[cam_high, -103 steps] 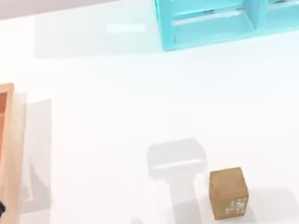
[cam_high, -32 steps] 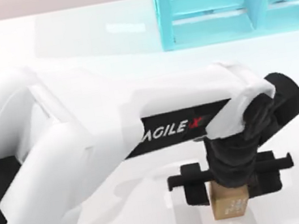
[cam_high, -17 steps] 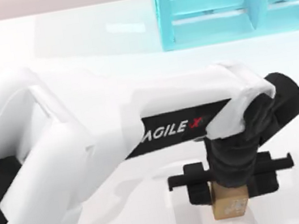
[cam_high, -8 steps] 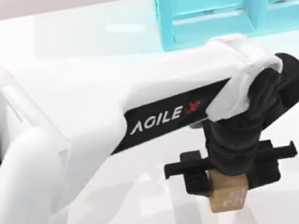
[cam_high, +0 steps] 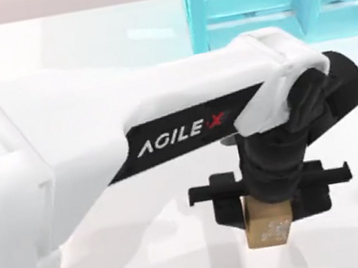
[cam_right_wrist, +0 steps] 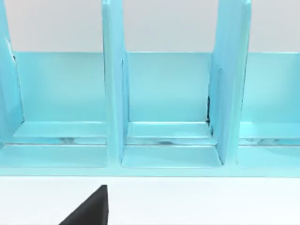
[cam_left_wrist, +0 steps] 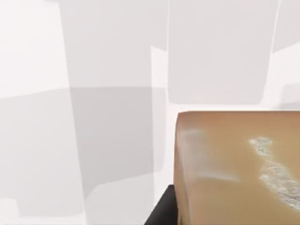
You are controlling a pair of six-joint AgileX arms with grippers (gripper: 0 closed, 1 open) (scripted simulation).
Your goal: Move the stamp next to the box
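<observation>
Your left gripper (cam_high: 265, 203) sits low over the near middle-right of the desk (cam_high: 115, 41), and its fingers are clamped on the stamp (cam_high: 268, 229) from either side. In the top view the dark finger blocks flank the little tan block, with the wrist straight above it, so you've got a top-down pinch. That suits a small cube: the flat side faces give the fingers something square to bear on.

The left wrist view shows the stamp (cam_left_wrist: 239, 168) close up, pale markings on one face, with the white desk (cam_left_wrist: 93, 70) and soft shadows behind it. It looks to hang a little clear of the surface, though I can't be sure of that from here.

Your left arm sweeps in from the desk's left side, so it is the arm on the side the stamp must travel toward, and its white bulk covers that whole side. That's where I'd judge the box to lie, so the carry is not yet done.

Your right arm is off at the desk's right, facing the turquoise shelf frame (cam_right_wrist: 159, 112) at the far edge. A dark part of the right gripper (cam_right_wrist: 89, 208) peeks into its wrist view; I can't tell how its fingers stand.

Expect a sideways carry next; keep the stamp level and set it inside the box.
</observation>
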